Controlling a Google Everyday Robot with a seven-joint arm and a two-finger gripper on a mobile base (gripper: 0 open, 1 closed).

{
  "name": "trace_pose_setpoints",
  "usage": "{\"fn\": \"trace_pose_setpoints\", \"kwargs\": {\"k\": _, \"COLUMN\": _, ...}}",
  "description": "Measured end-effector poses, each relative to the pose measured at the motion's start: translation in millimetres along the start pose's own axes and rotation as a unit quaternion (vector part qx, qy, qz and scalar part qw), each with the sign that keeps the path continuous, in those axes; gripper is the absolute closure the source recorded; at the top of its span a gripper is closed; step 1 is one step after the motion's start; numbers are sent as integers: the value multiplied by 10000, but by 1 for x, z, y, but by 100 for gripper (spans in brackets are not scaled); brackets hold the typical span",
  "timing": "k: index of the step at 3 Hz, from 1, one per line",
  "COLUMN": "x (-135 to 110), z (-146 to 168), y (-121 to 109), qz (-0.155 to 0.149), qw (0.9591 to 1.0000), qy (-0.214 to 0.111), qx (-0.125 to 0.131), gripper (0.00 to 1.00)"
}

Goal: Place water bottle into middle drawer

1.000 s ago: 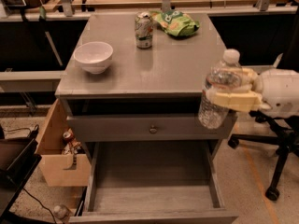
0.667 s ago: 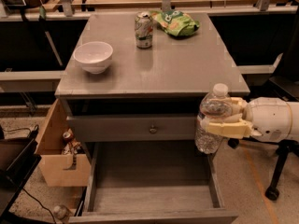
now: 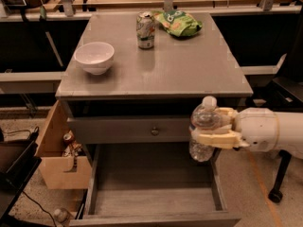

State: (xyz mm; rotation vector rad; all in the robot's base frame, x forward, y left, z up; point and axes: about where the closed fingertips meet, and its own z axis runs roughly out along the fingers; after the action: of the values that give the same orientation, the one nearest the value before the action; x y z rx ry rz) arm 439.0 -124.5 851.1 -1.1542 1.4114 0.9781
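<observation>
I see a white bowl (image 3: 94, 56) at the upper left, on the grey cabinet top (image 3: 189, 70). A can (image 3: 145, 30) stands upright near the top middle. A green bag (image 3: 179, 23) lies just beside it on its right. In the middle is a shut drawer front with a small round knob (image 3: 155, 131). A wooden box (image 3: 61, 167) sits at the lower left. A black wheel (image 3: 275, 195) is at the lower right. The gripper (image 3: 207, 126) is at the middle right, closed round the bottle (image 3: 200, 150).
</observation>
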Motion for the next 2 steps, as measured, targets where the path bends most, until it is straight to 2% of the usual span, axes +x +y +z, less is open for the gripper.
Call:
{"fn": "trace_pose_setpoints", "kwargs": {"k": 1, "x": 52, "z": 41, "y": 12, "qz": -95, "qw": 9998, "qy": -188, "qx": -63, "gripper": 100}}
{"fn": "trace_pose_setpoints", "kwargs": {"k": 2, "x": 100, "z": 90, "y": 18, "qz": -189, "qw": 9984, "qy": -453, "qx": -276, "gripper": 100}}
